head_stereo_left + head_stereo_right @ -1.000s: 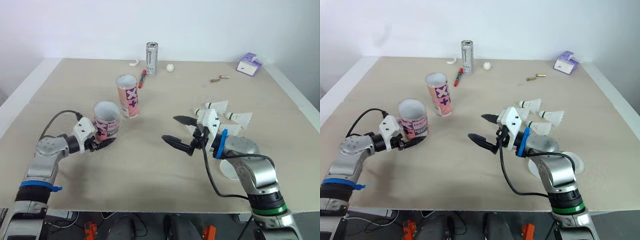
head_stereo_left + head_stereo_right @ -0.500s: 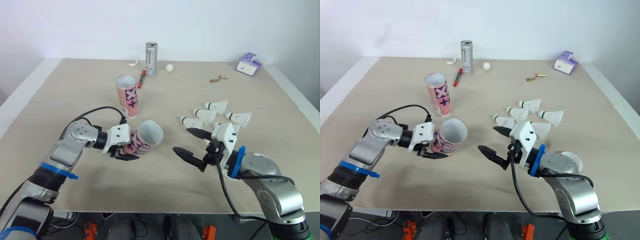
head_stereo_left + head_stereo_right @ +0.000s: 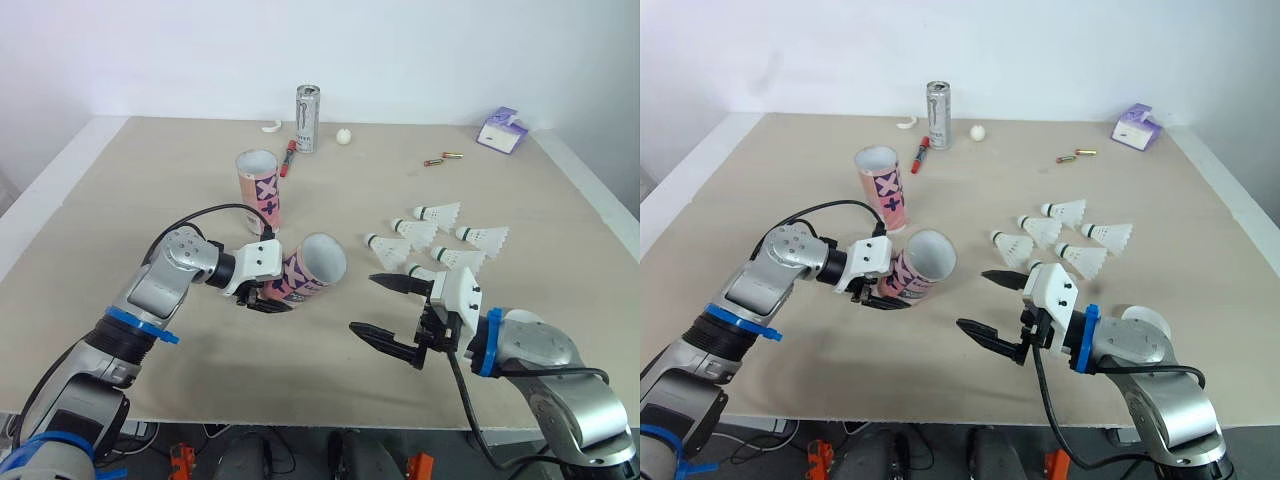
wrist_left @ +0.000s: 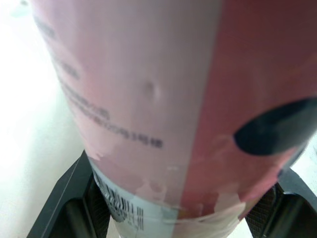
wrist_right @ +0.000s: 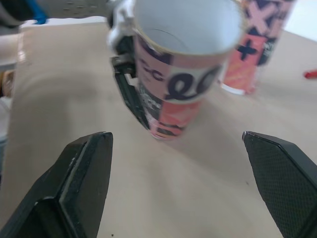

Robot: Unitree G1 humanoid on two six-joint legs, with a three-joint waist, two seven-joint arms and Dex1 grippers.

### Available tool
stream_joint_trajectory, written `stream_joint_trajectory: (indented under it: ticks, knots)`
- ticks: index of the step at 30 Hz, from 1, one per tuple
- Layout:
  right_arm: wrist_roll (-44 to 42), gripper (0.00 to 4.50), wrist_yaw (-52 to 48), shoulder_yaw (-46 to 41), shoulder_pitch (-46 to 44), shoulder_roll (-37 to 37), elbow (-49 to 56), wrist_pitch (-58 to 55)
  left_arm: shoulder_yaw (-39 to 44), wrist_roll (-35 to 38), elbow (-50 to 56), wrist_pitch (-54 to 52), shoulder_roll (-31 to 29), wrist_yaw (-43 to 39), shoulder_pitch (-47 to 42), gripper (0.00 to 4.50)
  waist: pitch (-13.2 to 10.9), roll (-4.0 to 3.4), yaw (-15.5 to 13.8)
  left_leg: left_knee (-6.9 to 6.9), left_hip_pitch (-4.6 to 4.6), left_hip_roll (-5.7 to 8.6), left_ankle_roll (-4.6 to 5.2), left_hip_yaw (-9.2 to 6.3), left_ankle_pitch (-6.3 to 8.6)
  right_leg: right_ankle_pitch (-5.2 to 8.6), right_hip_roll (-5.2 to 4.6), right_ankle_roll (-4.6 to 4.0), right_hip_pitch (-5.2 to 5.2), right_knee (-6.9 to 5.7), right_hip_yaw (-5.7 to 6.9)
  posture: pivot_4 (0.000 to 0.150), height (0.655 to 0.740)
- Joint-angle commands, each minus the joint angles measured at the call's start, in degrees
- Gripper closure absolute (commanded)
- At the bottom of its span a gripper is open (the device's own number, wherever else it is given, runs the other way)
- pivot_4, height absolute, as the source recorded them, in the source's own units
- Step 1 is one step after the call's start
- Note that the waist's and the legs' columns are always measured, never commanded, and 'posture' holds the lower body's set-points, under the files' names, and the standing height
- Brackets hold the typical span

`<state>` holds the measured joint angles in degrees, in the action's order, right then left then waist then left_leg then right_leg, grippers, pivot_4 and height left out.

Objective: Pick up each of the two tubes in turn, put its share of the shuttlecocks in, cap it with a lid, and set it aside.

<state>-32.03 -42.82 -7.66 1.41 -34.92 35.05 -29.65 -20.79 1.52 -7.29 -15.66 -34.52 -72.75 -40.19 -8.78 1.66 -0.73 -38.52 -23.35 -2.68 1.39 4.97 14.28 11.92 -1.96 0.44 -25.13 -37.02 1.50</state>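
Observation:
My left gripper point(image 3: 268, 288) is shut on a pink patterned tube point(image 3: 308, 270), held just above the table and tipped over, its open mouth facing right. In the left wrist view the tube's wall point(image 4: 173, 99) sits between both fingers. The second tube point(image 3: 259, 190) stands upright behind it. Several white shuttlecocks point(image 3: 432, 236) lie in a cluster right of centre. Near the front edge my right gripper point(image 3: 365, 304) is open with nothing between its fingers, right of the held tube's mouth point(image 5: 185, 22) and in front of the shuttlecocks.
Along the back edge stand a silver can point(image 3: 307, 104), a red marker point(image 3: 289, 157), a small white ball point(image 3: 344, 135) and a white curved piece point(image 3: 270, 126). Two batteries point(image 3: 440, 158) and a purple box point(image 3: 501, 130) lie at the back right.
My left gripper lifted the tube off the table, tipped it on its side and carried it right toward the centre. My right gripper drew back from the shuttlecocks toward the front edge, staying open.

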Motion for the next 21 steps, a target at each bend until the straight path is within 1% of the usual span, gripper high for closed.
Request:
stream_joint_trajectory:
  ticks: [1,5,7,10,13,16,21]
  knots:
    - [-5.7,0.0,6.9,-7.8,3.3,-0.1,4.5,-7.0,-1.0,-1.4,2.5,-1.6,-0.2,0.6,-0.6,1.5,0.0,0.0,0.0,0.01,-0.02,-0.01,0.0,-0.02,0.0,0.01,-0.04,0.02,0.0,0.0,-0.04,0.15,0.74]
    - [-12.1,0.0,14.3,-15.3,7.5,0.4,6.8,-14.5,-1.2,-1.9,4.4,-3.9,-0.2,0.6,-0.6,1.5,0.0,-0.01,0.1,0.0,0.02,0.01,0.01,0.01,0.0,0.02,-0.03,0.08,0.02,-0.02,-0.18,0.15,0.74]
    - [-13.7,0.0,17.3,-17.3,7.9,-0.1,7.3,-17.2,-1.4,-2.0,5.3,-4.9,-0.4,0.3,-0.9,1.5,0.0,-0.01,0.1,0.0,0.04,0.0,0.03,0.01,-0.01,0.0,-0.01,0.1,0.02,-0.02,-0.21,0.15,0.74]
    - [-13.4,0.0,20.2,-16.6,6.8,-1.1,7.0,-19.9,-1.7,-1.6,6.7,-7.4,-0.6,-0.5,-1.4,1.5,0.0,-0.01,0.2,0.0,0.05,0.01,0.07,0.02,-0.04,0.0,0.01,0.08,0.02,-0.03,-0.28,0.15,0.74]
    - [-14.3,0.0,25.8,-14.8,4.0,1.4,5.8,-23.2,-2.3,-1.3,8.1,-10.1,-1.0,-1.5,-2.0,1.5,0.0,0.0,0.2,0.01,0.04,0.01,0.09,0.02,-0.05,-0.01,0.15,0.08,0.01,-0.03,-0.44,0.15,0.74]
    - [-14.1,0.0,28.8,-13.3,2.3,2.8,5.4,-25.2,-2.5,-1.2,8.4,-11.4,-1.0,-1.7,-2.3,1.5,0.0,-0.01,0.3,0.03,0.02,0.02,0.09,0.0,-0.04,0.01,0.58,0.07,-0.02,-0.03,-1.01,0.15,0.74]
    - [-15.1,0.0,32.3,-12.8,0.5,4.8,4.8,-27.7,-2.6,-1.3,8.9,-12.9,-1.1,-1.6,-2.5,1.5,0.0,-0.01,0.3,0.03,0.0,0.01,0.22,-0.01,0.03,0.08,0.66,0.06,-0.03,-0.04,-1.1,0.15,0.74]
